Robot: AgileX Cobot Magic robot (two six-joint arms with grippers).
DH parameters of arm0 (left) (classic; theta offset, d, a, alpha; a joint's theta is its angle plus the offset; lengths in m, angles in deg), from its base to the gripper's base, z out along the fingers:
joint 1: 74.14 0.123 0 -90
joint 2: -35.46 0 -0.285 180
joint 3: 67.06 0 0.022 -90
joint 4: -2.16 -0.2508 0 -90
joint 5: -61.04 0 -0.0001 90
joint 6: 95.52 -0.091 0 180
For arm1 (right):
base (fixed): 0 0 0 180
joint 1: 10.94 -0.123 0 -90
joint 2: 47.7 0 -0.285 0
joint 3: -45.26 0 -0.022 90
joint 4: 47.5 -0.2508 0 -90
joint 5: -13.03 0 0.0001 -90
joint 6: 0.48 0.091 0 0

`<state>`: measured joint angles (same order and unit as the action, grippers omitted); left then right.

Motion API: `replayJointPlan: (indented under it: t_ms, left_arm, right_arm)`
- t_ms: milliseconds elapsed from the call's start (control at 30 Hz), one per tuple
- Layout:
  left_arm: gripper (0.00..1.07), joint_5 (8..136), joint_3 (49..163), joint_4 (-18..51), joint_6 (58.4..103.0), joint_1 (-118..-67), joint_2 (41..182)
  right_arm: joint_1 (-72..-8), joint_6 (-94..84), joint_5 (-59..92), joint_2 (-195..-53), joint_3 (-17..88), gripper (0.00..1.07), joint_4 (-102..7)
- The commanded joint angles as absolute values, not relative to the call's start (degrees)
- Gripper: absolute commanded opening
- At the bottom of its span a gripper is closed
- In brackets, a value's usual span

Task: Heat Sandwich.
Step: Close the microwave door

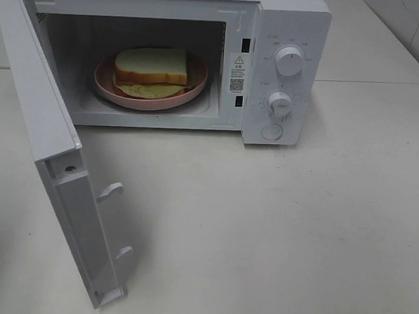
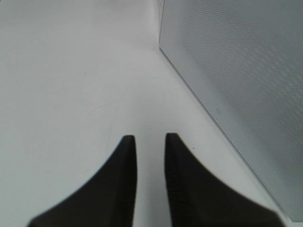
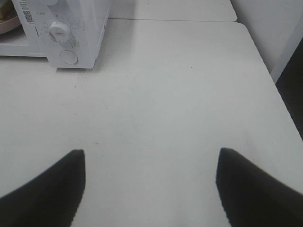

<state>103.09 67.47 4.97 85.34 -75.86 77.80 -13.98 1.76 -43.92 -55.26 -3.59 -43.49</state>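
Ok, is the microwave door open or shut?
Open. The door is swung wide to the left in the high view, and the sandwich on its pink plate shows inside the cavity.

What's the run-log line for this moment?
sandwich: on plate inside microwave | door: open | left gripper: narrow gap, empty, beside door | right gripper: wide open, empty, above table
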Motion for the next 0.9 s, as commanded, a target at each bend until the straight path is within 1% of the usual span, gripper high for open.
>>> replayJointPlan:
  t_ms: [33,100,133,200,233,267,300,367,400,433,467,567,633,733,767,867,900]
  left_arm:
    - [0.00,98.3,67.4,5.0,85.5,-76.1,83.2]
    - [0.00,91.6,65.2,5.0,85.5,-76.1,87.8]
    - [0.00,91.6,65.2,5.0,85.5,-76.1,87.8]
    - [0.00,85.6,63.3,5.0,85.5,-76.1,89.9]
    - [0.00,78.6,61.1,5.0,85.5,-76.1,92.0]
    - [0.00,75.6,60.0,5.0,85.5,-76.1,92.8]
    - [0.00,75.6,60.0,5.0,85.5,-76.1,92.8]
    - [0.00,68.8,58.2,5.0,85.5,-76.1,94.5]
    - [0.00,61.0,56.4,5.0,85.5,-76.1,96.5]
    - [0.00,57.9,55.7,5.0,85.5,-76.1,97.5]
    - [0.00,57.9,55.7,5.0,85.5,-76.1,97.5]
    - [0.00,48.2,53.5,5.0,85.6,-76.1,102.6]
    - [0.00,46.9,53.5,5.0,85.6,-76.1,103.8]
    - [0.00,39.5,53.5,5.0,85.6,-76.1,109.8]
    - [0.00,39.5,53.5,5.0,85.6,-76.1,109.8]
    - [0.00,32.7,53.5,5.0,85.7,-76.1,114.7]
    - [0.00,32.7,53.5,5.0,85.7,-76.1,114.7]
  right_arm:
    - [-13.6,2.0,-44.0,-53.6,-3.5,0.74,-43.7]
    - [-13.6,2.0,-44.0,-53.6,-3.5,0.74,-43.7]
    - [-13.6,2.0,-44.0,-53.6,-3.5,0.74,-43.7]
    - [-13.6,2.0,-44.0,-53.6,-3.5,0.74,-43.7]
    - [-13.6,2.0,-44.0,-53.6,-3.5,0.74,-43.7]
    - [-13.6,2.0,-44.0,-53.6,-3.5,0.74,-43.7]
    - [-13.6,2.0,-44.0,-53.6,-3.5,0.74,-43.7]
    - [-13.6,2.0,-44.0,-53.6,-3.5,0.74,-43.7]
    - [-13.6,2.0,-44.0,-53.6,-3.5,0.74,-43.7]
    - [-13.6,2.0,-44.0,-53.6,-3.5,0.74,-43.7]
    - [-13.6,2.0,-44.0,-53.6,-3.5,0.74,-43.7]
    - [-13.6,2.0,-44.0,-53.6,-3.5,0.74,-43.7]
    - [-13.6,2.0,-44.0,-53.6,-3.5,0.74,-43.7]
    - [-13.6,2.0,-44.0,-53.6,-3.5,0.74,-43.7]
    - [-13.6,2.0,-44.0,-53.6,-3.5,0.74,-43.7]
    - [-13.6,2.0,-44.0,-53.6,-3.5,0.74,-43.7]
    - [-13.6,2.0,-44.0,-53.6,-3.5,0.74,-43.7]
